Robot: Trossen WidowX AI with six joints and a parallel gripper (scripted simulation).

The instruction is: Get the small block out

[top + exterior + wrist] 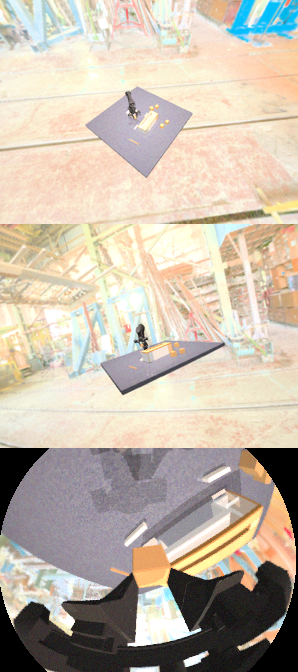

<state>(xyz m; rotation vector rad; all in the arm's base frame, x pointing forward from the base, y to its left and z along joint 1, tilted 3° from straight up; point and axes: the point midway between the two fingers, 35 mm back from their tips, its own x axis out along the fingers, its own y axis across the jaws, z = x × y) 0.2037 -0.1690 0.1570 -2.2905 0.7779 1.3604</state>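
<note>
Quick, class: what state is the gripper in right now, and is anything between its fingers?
Gripper: shut on the small orange block, held up off the table beside the box.

Box (pixel 147 122) mid-table (pixel 115 136); arm (pixel 131 103) behind-left; cubes (pixel 164 123) right; stick (pixel 133 141) in front.
</note>
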